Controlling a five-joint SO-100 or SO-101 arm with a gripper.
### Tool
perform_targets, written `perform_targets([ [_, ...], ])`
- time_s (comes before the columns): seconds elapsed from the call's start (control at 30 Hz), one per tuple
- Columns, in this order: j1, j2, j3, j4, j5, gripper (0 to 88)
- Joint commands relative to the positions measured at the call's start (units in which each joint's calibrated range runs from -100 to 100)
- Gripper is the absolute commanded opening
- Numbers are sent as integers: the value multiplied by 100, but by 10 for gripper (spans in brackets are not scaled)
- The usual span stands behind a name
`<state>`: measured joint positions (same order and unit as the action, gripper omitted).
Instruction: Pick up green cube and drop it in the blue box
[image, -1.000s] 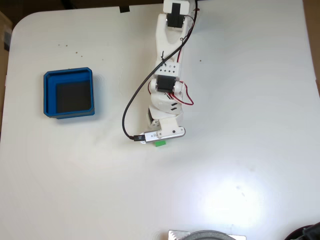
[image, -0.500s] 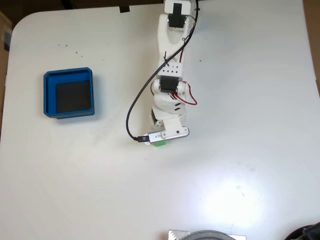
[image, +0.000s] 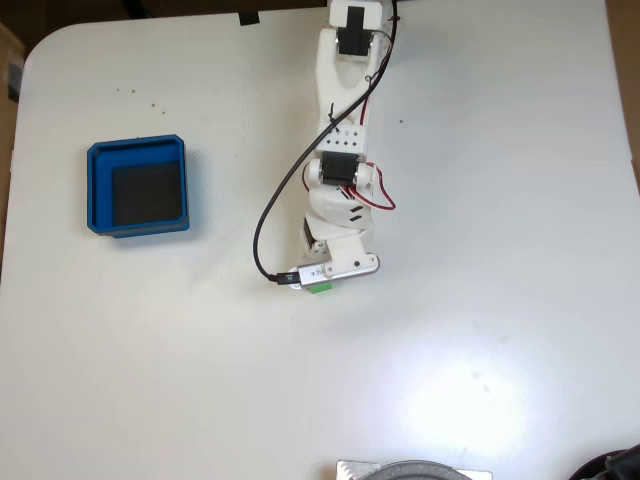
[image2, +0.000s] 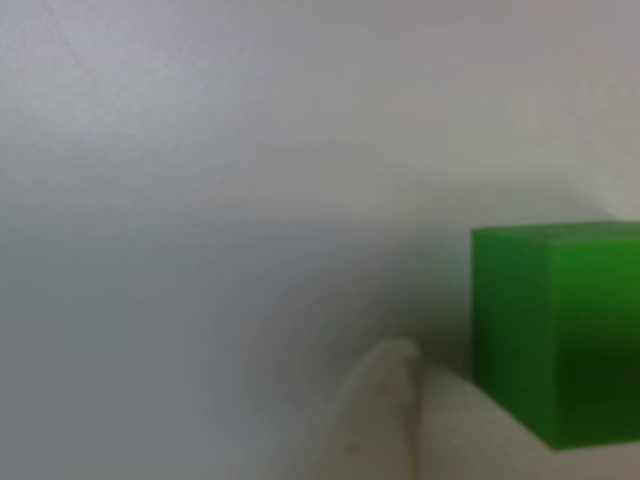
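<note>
Fixed view: arm reaches down the white desk (image: 480, 300); hand (image: 322, 284) sits low over the green cube (image: 320, 288), which peeks out under the wrist. Blue box (image: 98, 190) stands well apart, left, with nothing in it.

Other view: green cube (image2: 555, 330) at right edge, a pale fingertip (image2: 385, 415) just beside it. Blurred; cannot tell whether the hand grips or merely brackets.

Judgement: grasp step. Next: close firmly, lift, carry to the box.
</note>
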<state>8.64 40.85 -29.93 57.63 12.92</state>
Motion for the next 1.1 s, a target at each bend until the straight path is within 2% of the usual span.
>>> perform_targets([
  [0.0,6,-55,-364,-150,24,349],
  [0.5,6,95,-373,-166,10,349],
  [0.77,67,129,-346,-1030,-10,349],
  [1.07,83,79,-337,-1030,-5,350],
])
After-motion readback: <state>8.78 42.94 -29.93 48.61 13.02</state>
